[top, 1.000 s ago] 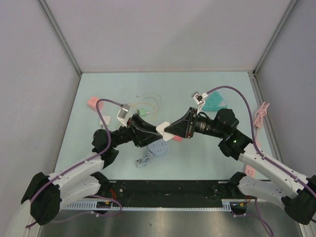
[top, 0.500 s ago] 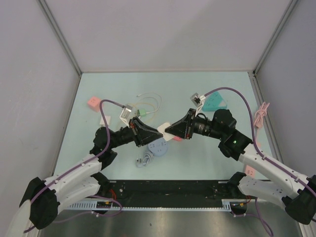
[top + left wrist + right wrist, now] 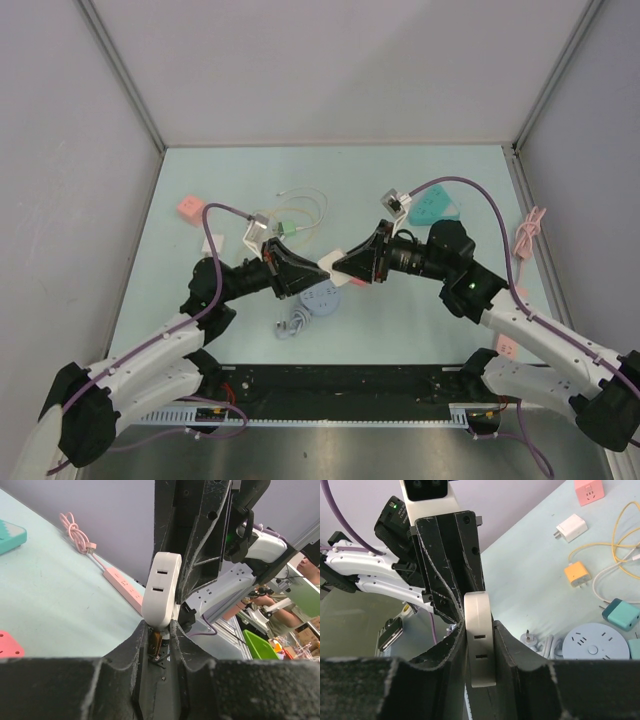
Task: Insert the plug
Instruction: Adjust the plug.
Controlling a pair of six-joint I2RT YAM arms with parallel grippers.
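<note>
- Plug [image 3: 155, 642]: only a brass-coloured bit shows, deep in the narrow gap between the left gripper's [image 3: 157, 630] fingers. I take that for background beyond the fingers, not the plug's prongs. The fingers are drawn in close on the end of the white block, so it looks pinched there.
- Held in the mouth of that gap is the lower end of a white socket block [image 3: 161, 590]. It has rounded ends and two slots on its narrow face.
- The right gripper [image 3: 479, 630] comes in from the opposite side and is loosely around the block, opening a little, one finger at each broad face, with the slotted edge facing its wrist camera.
- In the overhead view the two grippers meet nose to nose above the middle of the table [image 3: 420, 320]. The block is the only thing between them and is held off the surface.
- The block's long axis runs along the line joining the two grippers. The left arm holds the block by the end that faces it.
- As I judge it, seating the plug calls for a straight push. Any sideways tilt could jam the prongs.
- Where the prongs are cannot be told.
- On the table below lies a round pale-blue socket hub [image 3: 322, 298], well clear of the held block.
</note>
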